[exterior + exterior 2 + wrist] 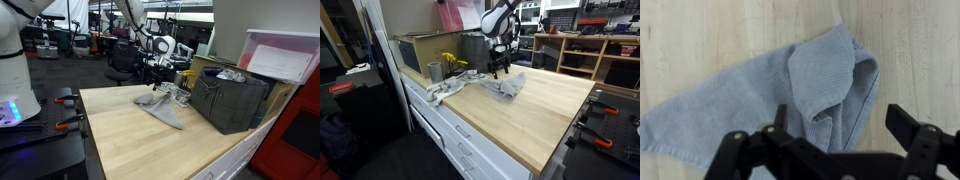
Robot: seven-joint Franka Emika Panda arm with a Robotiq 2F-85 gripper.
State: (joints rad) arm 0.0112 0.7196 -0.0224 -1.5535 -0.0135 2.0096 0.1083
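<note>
End effector hangs spread wide just over the grey towel crumpled on the bench beside the dark bin; it's light, floppy stuff, so I'd pinch where it bunches up mid-cloth.

I see a big wooden table. A dark box sits on it. A shiny cup stands just beside a yellow thing.

count | blue-grey cloth: 1 | dark bin: 1 | metal cup: 1 | yellow item beside cup: 1 | wooden surface: 1 | fingers in wrist view: 2
</note>
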